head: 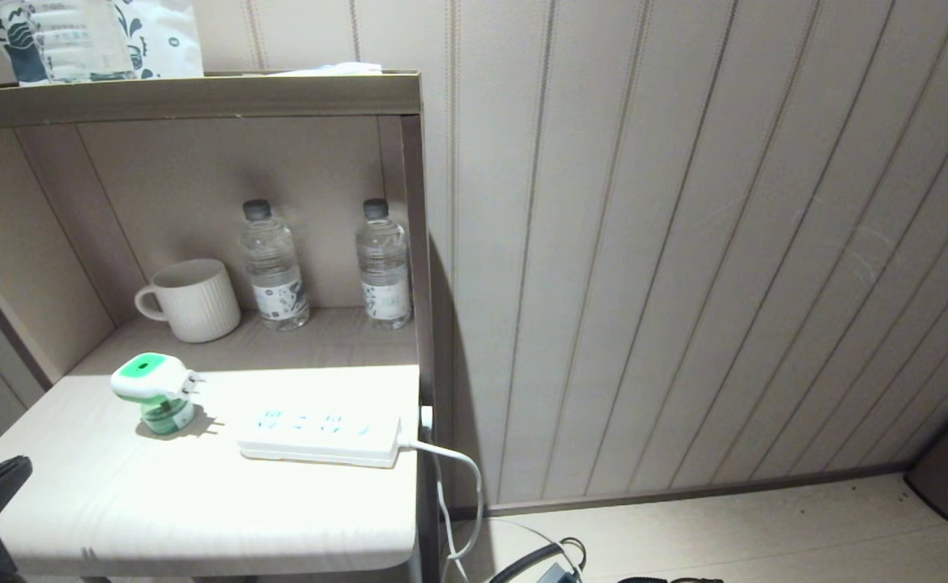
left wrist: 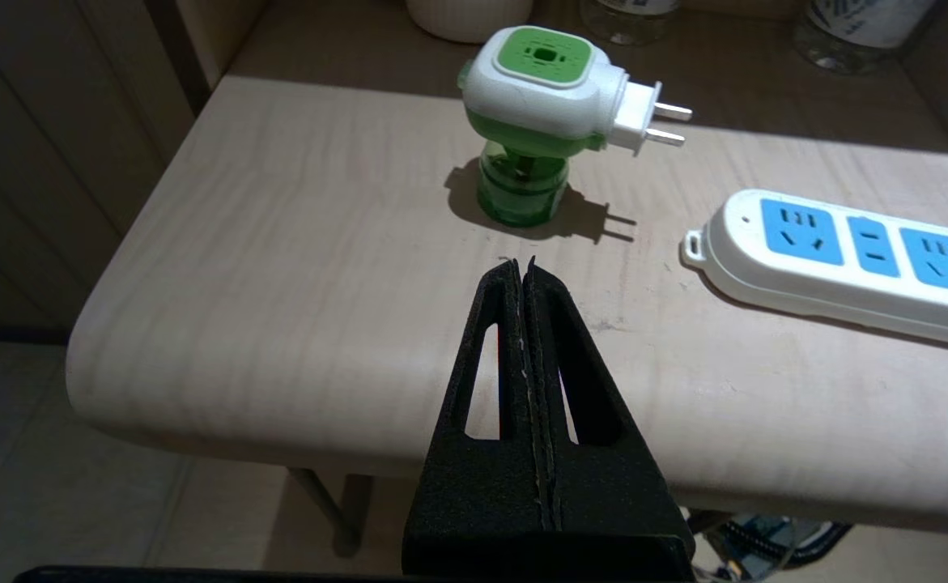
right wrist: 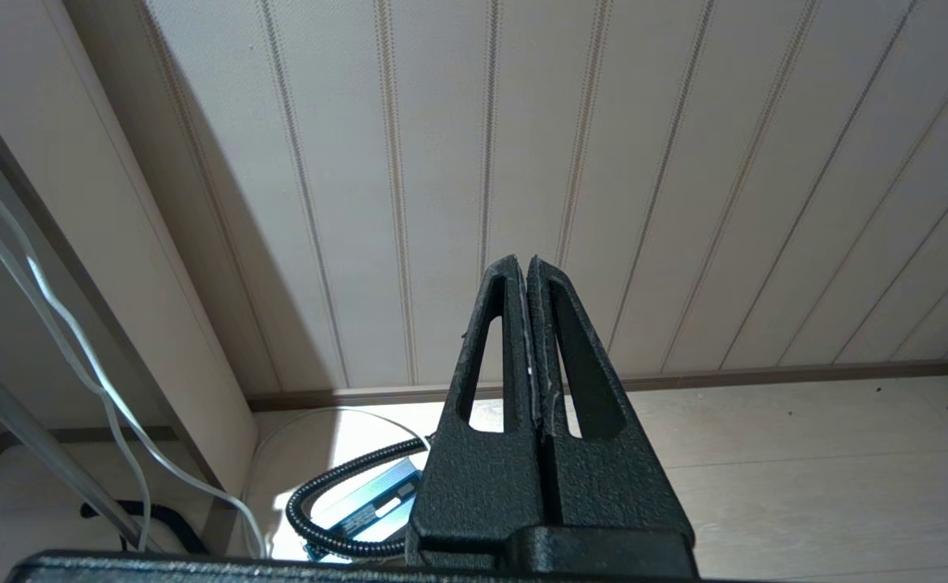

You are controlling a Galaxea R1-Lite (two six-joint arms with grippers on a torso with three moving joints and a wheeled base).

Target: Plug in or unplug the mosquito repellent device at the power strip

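- Presently my left pincer (left wrist: 522, 267) is clenched on nothing, above the pale wooden tabletop (left wrist: 295, 267); my right pincer (right wrist: 522, 263) likewise, pointing at the wall.
- Just beyond stands the green-and-white mosquito repellent device (left wrist: 534, 121), unplugged beside the flat white power strip (left wrist: 846, 259).
- It looks light, rigid, top-heavy; I'd grip the white cap.
- The left wrist view shows its prongs most clearly.

Green-and-white mosquito repellent device (head: 158, 393) upright, unplugged, prongs toward nearby flat white power strip (head: 320, 437)

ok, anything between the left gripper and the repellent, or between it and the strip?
Nothing visible. The left gripper, shut, faces the repellent device across bare tabletop. The device stands upright, prongs pointing toward the power strip, only bare tabletop between them.
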